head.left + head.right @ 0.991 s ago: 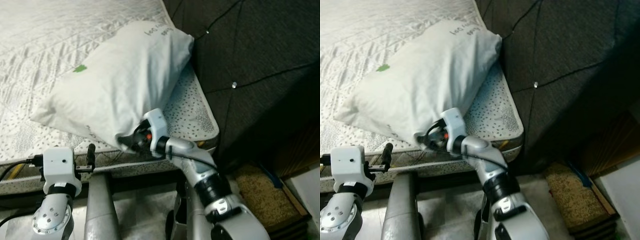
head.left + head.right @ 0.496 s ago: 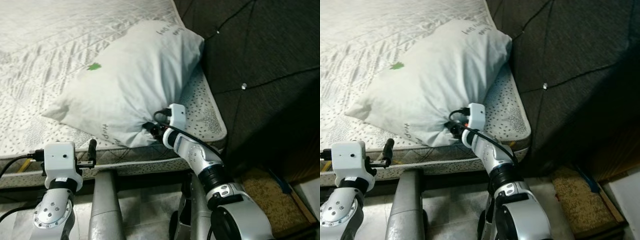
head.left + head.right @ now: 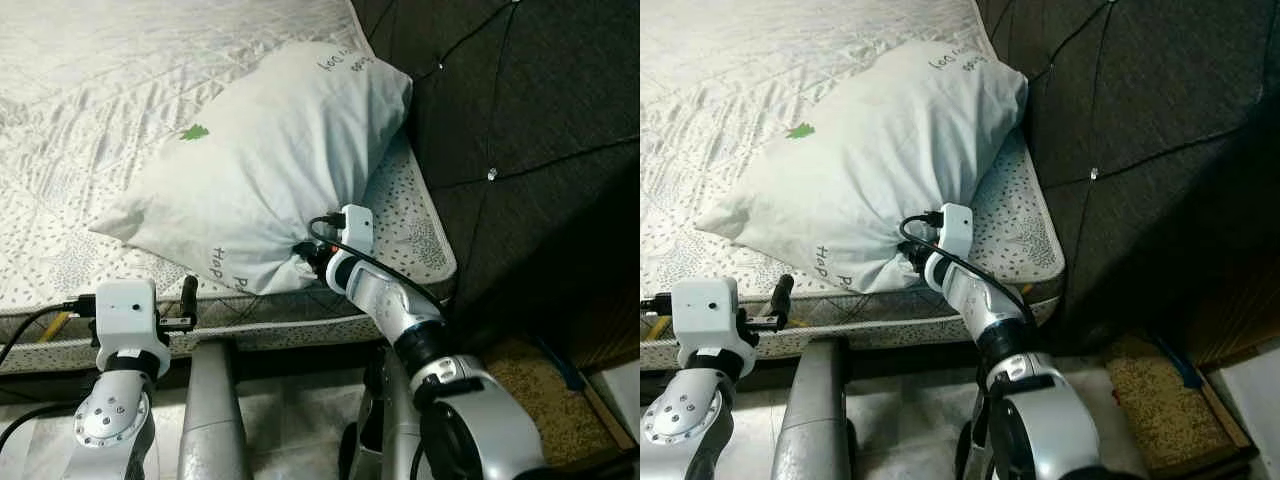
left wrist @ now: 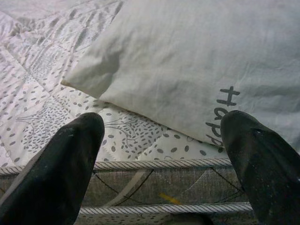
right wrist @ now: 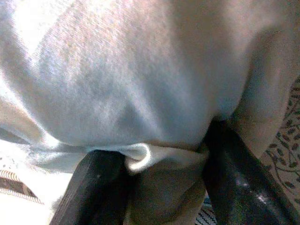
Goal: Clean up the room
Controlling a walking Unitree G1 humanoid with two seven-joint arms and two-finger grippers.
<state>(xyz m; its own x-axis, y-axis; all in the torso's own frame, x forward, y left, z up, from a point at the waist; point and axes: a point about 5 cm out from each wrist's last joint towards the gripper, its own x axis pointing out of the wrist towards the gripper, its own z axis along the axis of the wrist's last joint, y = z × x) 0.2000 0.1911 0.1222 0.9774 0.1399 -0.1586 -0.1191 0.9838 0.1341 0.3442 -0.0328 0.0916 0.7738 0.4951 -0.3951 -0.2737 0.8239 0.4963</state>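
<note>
Bed [image 3: 120, 90] takes up most of the scene, its mattress covered in a pale quilted sheet with a leaf-speckled print, and a dark padded headboard [image 3: 520, 110] with small studs rises along its right side. Below the mattress's near edge runs a roped seam, and under it lies a pale tiled floor [image 3: 290, 420]. To the right of the bed's near corner, a brown mat [image 3: 560, 400] lies on the floor against a low wooden edge.

The pillow [image 3: 260, 160] lies at the bed's near right corner, close to the headboard. It is white, with a small green mark on top and dark lettering at both ends. Its long axis runs diagonally, from the near edge of the mattress up toward the headboard, with the far end pressed against the padding. Bare sheet lies open to the left of the pillow and beyond it; on its right only a narrow strip of mattress separates it from the headboard.

The right gripper [image 5: 154, 173] is at the pillow's near end, just inside the mattress's near edge, its jaws clenched on a bunched fold of the pillow's fabric. The left gripper [image 4: 161, 154] hovers just off the near edge of the mattress, to the left of the pillow's near corner, with its jaws spread wide and touching nothing.
</note>
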